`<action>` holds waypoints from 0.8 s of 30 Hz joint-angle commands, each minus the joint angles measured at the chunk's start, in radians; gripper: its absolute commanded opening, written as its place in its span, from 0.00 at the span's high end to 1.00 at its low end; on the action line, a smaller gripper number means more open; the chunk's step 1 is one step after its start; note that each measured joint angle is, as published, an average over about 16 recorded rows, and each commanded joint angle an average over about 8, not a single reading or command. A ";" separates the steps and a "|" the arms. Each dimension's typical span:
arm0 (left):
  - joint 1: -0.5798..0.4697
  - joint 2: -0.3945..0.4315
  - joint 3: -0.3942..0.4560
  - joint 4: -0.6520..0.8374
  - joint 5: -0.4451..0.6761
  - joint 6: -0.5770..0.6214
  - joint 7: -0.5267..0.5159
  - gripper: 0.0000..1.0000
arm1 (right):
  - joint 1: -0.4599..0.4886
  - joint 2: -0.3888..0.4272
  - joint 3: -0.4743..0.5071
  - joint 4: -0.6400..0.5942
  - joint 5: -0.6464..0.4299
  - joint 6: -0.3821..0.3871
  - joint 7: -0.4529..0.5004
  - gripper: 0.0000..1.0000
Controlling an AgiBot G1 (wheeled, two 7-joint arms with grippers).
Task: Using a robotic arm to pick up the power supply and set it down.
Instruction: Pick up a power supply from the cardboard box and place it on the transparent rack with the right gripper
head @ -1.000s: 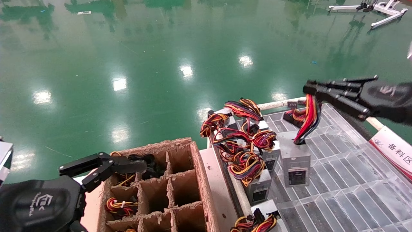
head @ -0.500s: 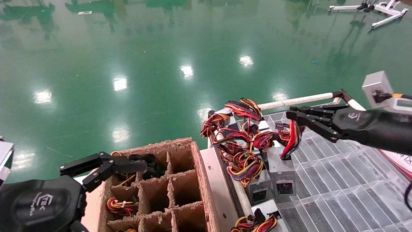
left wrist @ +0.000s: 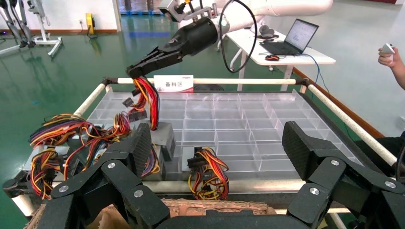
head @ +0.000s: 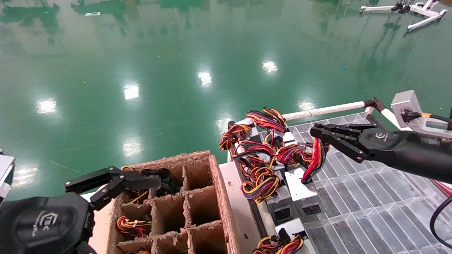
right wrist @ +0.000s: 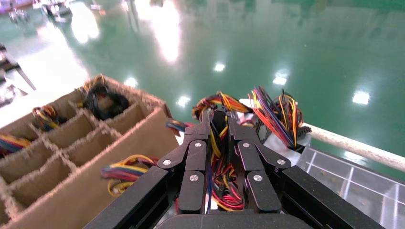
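Lower and further toward the robot's left than a second ago, the robotic arm now hangs over the near-left part of the clear grid tray, its slender fingers pinched together on a bundle of mostly red wires. Those wires lead down to the power supply, which has dropped with the arm and now sits tilted at the tray's left edge, just beside other silver boxes with looped purple, orange and yellow bundles. Whether its base rests fully on the tray cannot be told.

Parked at the lower left, the left gripper hovers with its fingers spread wide above a brown cardboard divider box; several of that box's cells hold coiled wires.

White rails frame the tray, and a white sign with black characters stands at its far side. Beyond lies a glossy green floor mirroring ceiling lights. The left wrist view also shows a white desk with an open laptop.
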 commanded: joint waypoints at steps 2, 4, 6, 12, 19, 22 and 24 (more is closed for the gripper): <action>0.000 0.000 0.000 0.000 0.000 0.000 0.000 0.00 | -0.018 -0.002 0.017 -0.006 0.026 -0.009 0.005 1.00; 0.000 0.000 0.000 0.000 0.000 0.000 0.000 0.00 | -0.033 -0.005 0.028 -0.002 0.044 -0.011 0.009 1.00; 0.000 0.000 0.000 0.000 0.000 0.000 0.000 0.00 | -0.050 -0.008 0.038 0.001 0.059 -0.011 0.013 1.00; 0.000 0.000 0.000 0.000 0.000 0.000 0.000 0.00 | -0.122 -0.005 0.066 0.000 0.103 -0.013 0.018 1.00; 0.000 0.000 0.000 0.000 0.000 0.000 0.000 0.00 | -0.217 0.022 0.108 0.014 0.169 -0.019 0.018 1.00; 0.000 0.000 0.000 0.000 0.000 0.000 0.000 0.00 | -0.254 0.040 0.122 0.025 0.194 -0.019 0.018 1.00; 0.000 0.000 0.000 0.000 0.000 0.000 0.000 0.00 | -0.275 0.052 0.130 0.032 0.207 -0.018 0.019 1.00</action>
